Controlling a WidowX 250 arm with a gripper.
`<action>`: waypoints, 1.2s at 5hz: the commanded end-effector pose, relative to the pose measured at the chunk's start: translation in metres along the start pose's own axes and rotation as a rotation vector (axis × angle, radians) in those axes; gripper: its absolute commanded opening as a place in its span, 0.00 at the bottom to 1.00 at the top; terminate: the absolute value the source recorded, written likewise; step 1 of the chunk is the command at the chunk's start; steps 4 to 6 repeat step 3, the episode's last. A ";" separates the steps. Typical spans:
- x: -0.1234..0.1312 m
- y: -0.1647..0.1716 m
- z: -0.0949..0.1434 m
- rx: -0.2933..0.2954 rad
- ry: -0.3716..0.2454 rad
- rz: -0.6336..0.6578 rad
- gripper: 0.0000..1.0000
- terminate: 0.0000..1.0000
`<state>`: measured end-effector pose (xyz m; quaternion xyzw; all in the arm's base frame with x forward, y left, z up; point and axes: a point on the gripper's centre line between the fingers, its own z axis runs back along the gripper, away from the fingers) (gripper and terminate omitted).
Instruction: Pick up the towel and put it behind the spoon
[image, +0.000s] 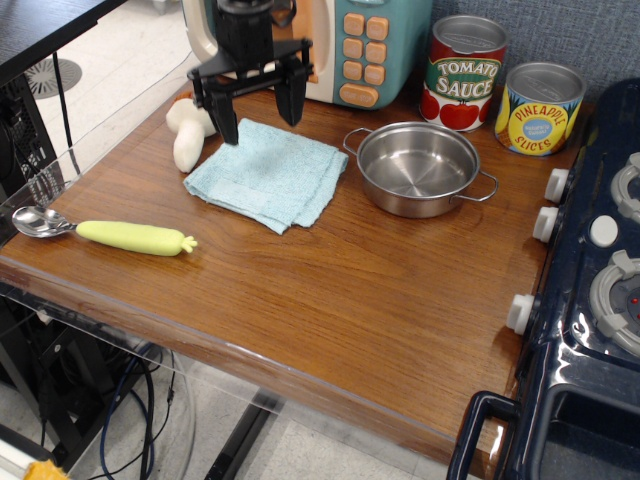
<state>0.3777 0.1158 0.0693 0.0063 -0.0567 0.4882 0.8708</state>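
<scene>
The light blue folded towel (268, 173) lies flat on the wooden table (330, 280), left of the steel pot. The spoon (105, 232) lies near the front left edge, silver bowl to the left, lime-green handle to the right. The towel sits behind and to the right of the spoon. My black gripper (255, 108) hangs above the towel's back edge, fingers spread wide and empty, clear of the cloth.
A white mushroom-shaped toy (187, 132) lies left of the towel. A steel pot (418, 167) stands to the right. A toy microwave (350, 45), a tomato sauce can (462, 72) and a pineapple can (538, 108) line the back. A toy stove (590, 290) fills the right side.
</scene>
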 end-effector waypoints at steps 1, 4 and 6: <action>-0.007 0.013 0.040 -0.059 -0.100 0.022 1.00 0.00; -0.007 0.013 0.040 -0.059 -0.100 0.022 1.00 1.00; -0.007 0.013 0.040 -0.059 -0.100 0.022 1.00 1.00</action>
